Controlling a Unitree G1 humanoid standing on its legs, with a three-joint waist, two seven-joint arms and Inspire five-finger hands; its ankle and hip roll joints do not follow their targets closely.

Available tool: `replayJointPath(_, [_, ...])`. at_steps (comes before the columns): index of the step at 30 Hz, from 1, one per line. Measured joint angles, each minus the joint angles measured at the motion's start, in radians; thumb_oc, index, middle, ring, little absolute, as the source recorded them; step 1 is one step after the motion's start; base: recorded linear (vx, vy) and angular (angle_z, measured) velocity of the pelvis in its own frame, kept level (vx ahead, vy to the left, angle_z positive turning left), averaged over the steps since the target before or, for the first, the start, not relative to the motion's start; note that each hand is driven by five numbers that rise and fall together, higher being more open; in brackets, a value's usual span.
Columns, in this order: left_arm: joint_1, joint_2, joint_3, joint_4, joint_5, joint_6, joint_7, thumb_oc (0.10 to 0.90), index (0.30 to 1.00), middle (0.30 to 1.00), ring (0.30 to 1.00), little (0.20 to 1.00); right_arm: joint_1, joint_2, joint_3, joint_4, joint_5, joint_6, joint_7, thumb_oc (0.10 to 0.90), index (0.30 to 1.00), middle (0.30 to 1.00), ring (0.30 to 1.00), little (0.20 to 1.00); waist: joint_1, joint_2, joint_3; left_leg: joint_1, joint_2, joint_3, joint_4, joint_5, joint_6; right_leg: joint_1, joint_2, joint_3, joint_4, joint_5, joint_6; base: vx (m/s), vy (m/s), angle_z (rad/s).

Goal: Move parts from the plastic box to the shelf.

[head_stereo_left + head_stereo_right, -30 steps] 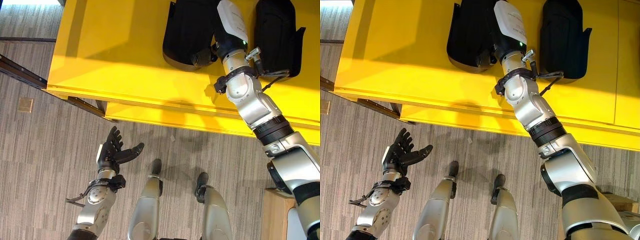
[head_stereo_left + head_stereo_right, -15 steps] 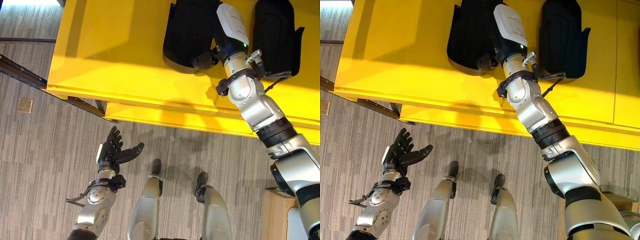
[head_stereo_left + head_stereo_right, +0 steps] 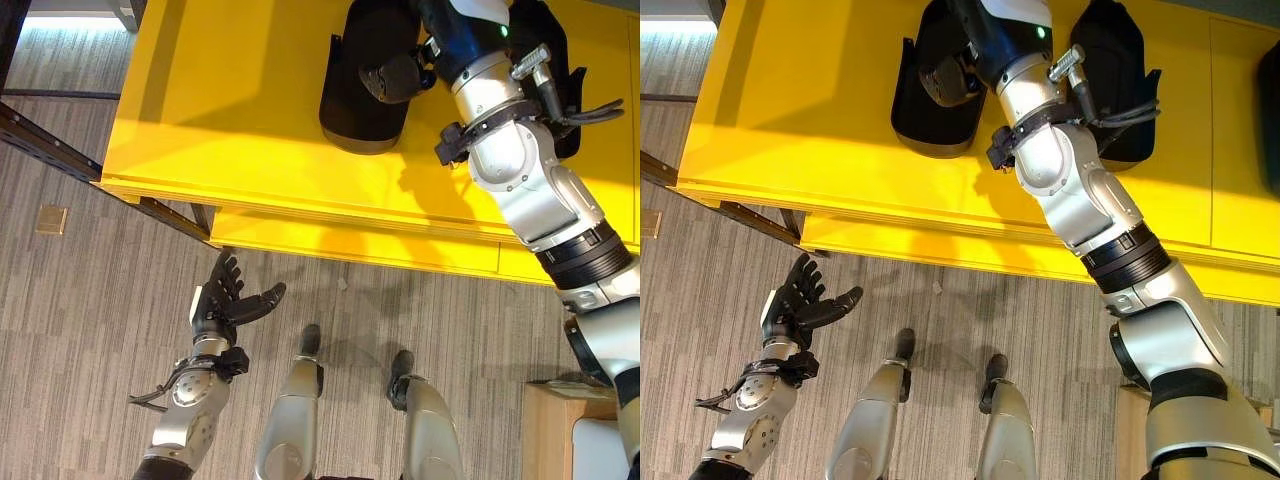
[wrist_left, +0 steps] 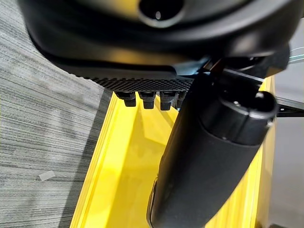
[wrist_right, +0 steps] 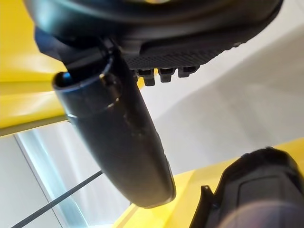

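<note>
Over the yellow shelf (image 3: 240, 110), the right hand (image 3: 395, 75) reaches between two black parts (image 3: 930, 95) lying flat and apart on it; its thumb hangs over the left part, touching nothing visible, fingers straight in the wrist view. Low at the left, the left hand (image 3: 225, 305) is spread wide and empty above grey striped carpet (image 3: 80, 300).
</note>
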State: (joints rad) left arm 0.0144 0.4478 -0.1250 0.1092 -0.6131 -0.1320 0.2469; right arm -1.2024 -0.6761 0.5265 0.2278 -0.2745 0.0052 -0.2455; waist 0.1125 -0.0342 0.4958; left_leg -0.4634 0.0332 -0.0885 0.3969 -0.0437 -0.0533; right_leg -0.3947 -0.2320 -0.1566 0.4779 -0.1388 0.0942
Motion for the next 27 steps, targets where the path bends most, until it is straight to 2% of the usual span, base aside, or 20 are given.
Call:
replayJointPath(10, [-0.004,0.001,0.008,-0.001,-0.001,0.002,-0.019,0.900,1.000,1.000,1.000,1.000,0.007,-0.052,0.000,-0.039,0.008,-0.005,0.038,0.900,1.000,1.000,1.000,1.000,-0.013,-0.001,-0.001,0.020,0.002,0.005,-0.009,0.002,0.000,0.013,0.000,0.002,-0.010,0.004,0.001,0.00,0.000,0.00])
replayJointPath(11, [0.003,0.002,0.009,-0.003,-0.001,0.004,-0.021,0.900,1.000,1.000,1.000,1.000,0.079,-0.088,-0.016,-0.117,0.063,-0.015,0.062,0.900,1.000,1.000,1.000,1.000,-0.013,-0.006,-0.003,0.051,0.002,0.008,-0.023,0.002,0.000,0.047,0.002,0.002,-0.030,0.008,0.003,0.03,0.000,-0.06])
replayJointPath(15, [0.031,0.003,0.033,-0.023,-0.001,0.005,-0.023,0.900,1.000,1.000,1.000,1.000,0.270,-0.086,-0.120,-0.251,0.173,-0.065,0.081,0.900,1.000,1.000,1.000,1.000,-0.029,-0.035,-0.023,0.079,0.009,0.020,-0.038,0.000,0.002,0.075,0.010,0.009,-0.056,0.016,0.005,0.03,0.005,-0.10])
replayJointPath(18, [0.024,0.003,0.041,-0.035,-0.001,0.014,-0.042,0.900,1.000,1.000,1.000,1.000,0.338,-0.085,-0.156,-0.278,0.226,-0.067,0.108,0.900,1.000,1.000,1.000,1.000,-0.052,-0.035,-0.024,0.084,0.020,0.027,-0.038,0.000,0.002,0.083,0.021,0.015,-0.076,0.031,0.002,0.06,0.012,-0.11])
replayJointPath(21, [0.037,-0.004,0.047,-0.044,0.000,0.022,-0.060,0.900,1.000,1.000,1.000,1.000,0.540,-0.078,-0.276,-0.371,0.281,-0.076,0.128,0.900,1.000,1.000,1.000,1.000,-0.056,-0.036,-0.025,0.131,0.025,0.033,-0.061,0.001,0.002,0.135,0.027,0.014,-0.122,0.048,0.004,0.06,0.021,-0.09])
replayJointPath(22, [0.083,-0.002,0.061,-0.040,0.000,0.023,-0.060,0.900,1.000,1.000,1.000,1.000,0.609,-0.081,-0.296,-0.381,0.302,-0.077,0.142,0.900,1.000,1.000,1.000,1.000,-0.088,-0.028,-0.062,0.143,0.032,0.046,-0.087,-0.001,0.004,0.160,0.035,0.018,-0.179,0.073,0.007,0.08,0.039,-0.22])
replayJointPath(24, [0.083,-0.023,0.058,-0.048,0.000,0.027,-0.069,0.900,1.000,1.000,1.000,1.000,0.739,-0.027,-0.399,-0.422,0.347,-0.097,0.154,0.900,1.000,1.000,1.000,1.000,-0.085,-0.022,-0.086,0.164,0.034,0.046,-0.120,0.013,0.004,0.184,0.041,0.014,-0.226,0.094,0.010,0.06,0.025,-0.06])
replayJointPath(25, [0.104,-0.043,0.069,-0.053,0.000,0.027,-0.069,0.900,1.000,1.000,1.000,1.000,0.806,0.006,-0.422,-0.438,0.379,-0.104,0.154,0.900,1.000,1.000,1.000,1.000,-0.083,-0.022,-0.113,0.177,0.033,0.049,-0.144,0.022,0.003,0.202,0.044,0.014,-0.261,0.105,0.009,0.06,0.020,-0.06])
replayJointPath(27, [0.118,-0.047,0.067,-0.048,0.000,0.031,-0.070,0.900,1.000,1.000,1.000,1.000,0.833,0.008,-0.427,-0.441,0.398,-0.106,0.170,0.900,1.000,1.000,1.000,1.000,-0.105,-0.013,-0.131,0.199,0.034,0.058,-0.162,0.022,0.003,0.227,0.045,0.016,-0.297,0.120,0.013,0.07,0.028,-0.08])
